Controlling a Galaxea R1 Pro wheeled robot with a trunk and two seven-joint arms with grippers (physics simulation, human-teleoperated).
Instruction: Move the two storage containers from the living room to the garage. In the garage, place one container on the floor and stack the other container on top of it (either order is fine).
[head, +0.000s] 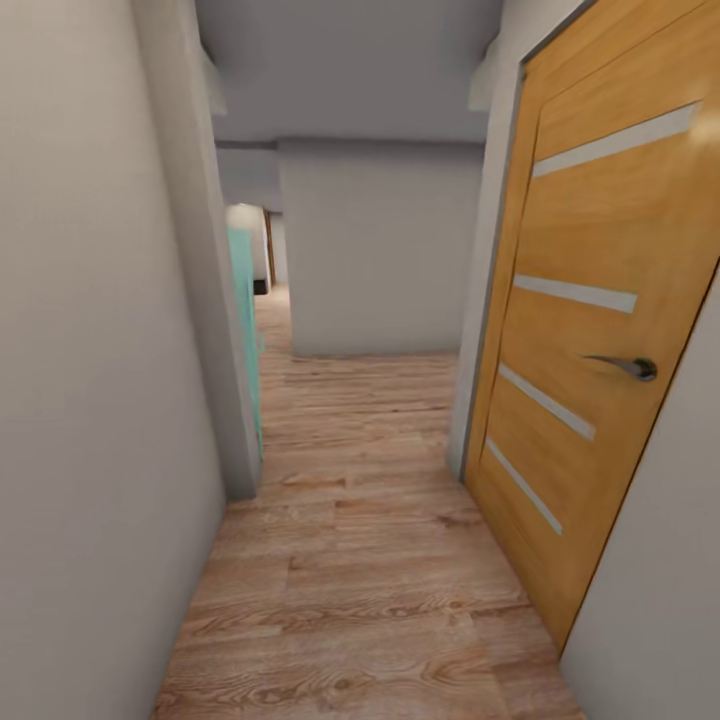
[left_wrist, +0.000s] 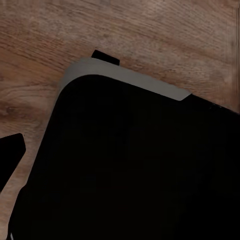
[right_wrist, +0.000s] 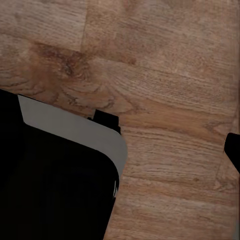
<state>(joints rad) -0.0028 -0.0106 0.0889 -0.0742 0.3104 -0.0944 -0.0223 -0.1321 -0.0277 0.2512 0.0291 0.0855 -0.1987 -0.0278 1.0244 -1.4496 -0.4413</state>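
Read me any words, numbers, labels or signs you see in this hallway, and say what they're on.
None can be read. The wooden door has only plain pale stripes and a metal handle; the walls and the wood plank floor bear no writing.

Light wood planks with visible grain make up the floor (head: 370, 560), the walls (head: 90, 400) look matt and plain, and the door (head: 590, 330) is smooth orange-toned wood with a shiny metal handle (head: 625, 366).
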